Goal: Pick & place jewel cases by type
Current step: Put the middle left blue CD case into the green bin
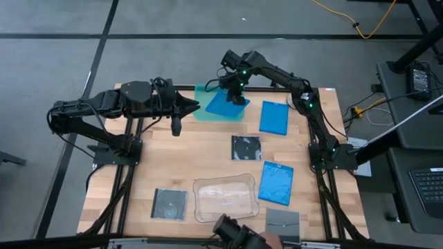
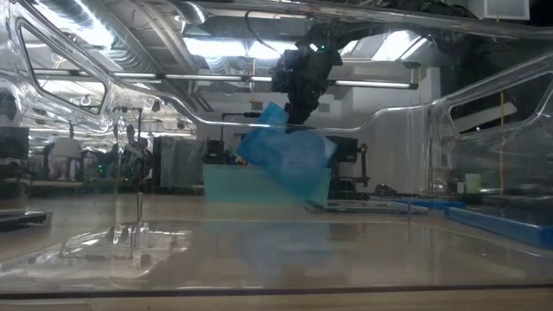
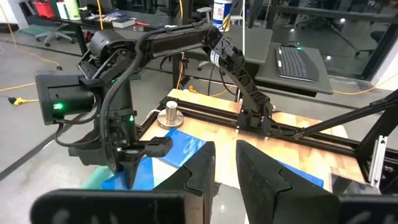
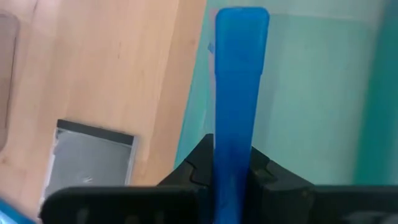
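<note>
Right gripper (image 4: 233, 165) clamps the blue case (image 4: 239, 81) edge-on above the teal tray (image 1: 202, 111) at twelve o'clock; thin, stiff, likely slippery. Left gripper (image 3: 225, 165), nearly closed, holds nothing.

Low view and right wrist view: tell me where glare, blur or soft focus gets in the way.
Low view: curved reflections of ceiling lights smear across the clear tray around the camera, and the blue case held by the right gripper looks soft. Right wrist view: the case sits edge-on so close that it blurs, as does the teal tray behind it.
</note>
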You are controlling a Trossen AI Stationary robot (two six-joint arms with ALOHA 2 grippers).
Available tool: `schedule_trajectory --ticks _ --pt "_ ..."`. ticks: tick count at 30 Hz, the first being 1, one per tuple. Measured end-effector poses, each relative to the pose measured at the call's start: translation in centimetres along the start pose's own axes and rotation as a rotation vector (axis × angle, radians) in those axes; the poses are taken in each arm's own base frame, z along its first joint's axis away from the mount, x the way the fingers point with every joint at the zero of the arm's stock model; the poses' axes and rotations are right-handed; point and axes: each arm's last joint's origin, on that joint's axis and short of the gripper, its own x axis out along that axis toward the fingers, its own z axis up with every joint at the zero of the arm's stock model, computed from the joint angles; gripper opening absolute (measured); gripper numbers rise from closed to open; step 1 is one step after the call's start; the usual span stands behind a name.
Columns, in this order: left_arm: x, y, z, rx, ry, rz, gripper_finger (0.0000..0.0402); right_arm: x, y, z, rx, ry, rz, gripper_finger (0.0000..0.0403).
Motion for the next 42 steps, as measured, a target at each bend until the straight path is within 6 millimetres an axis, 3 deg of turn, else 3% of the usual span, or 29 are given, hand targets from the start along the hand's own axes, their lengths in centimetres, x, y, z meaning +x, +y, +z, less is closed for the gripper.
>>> schedule_trajectory --ticks 7,14,34,42 --pt "0.0 0.0 0.0 0.000 0.000 0.000 0.0060 1.3 0.1 0.2 -0.034 0.011 0.023 0.0037" --pt "0.0 0.0 0.0 0.000 0.000 0.000 0.0060 3.0 0.1 0.6 -0.063 0.035 0.012 0.0065" --pt "0.0 0.1 0.0 0.016 -0.004 0.024 0.0061 3.0 0.2 1.4 -0.151 0.014 -0.055 0.0073" --pt "0.0 0.1 0.0 0.011 -0.004 0.024 0.0061 4.0 -0.1 1.3 -0.156 0.020 -0.047 0.0140"
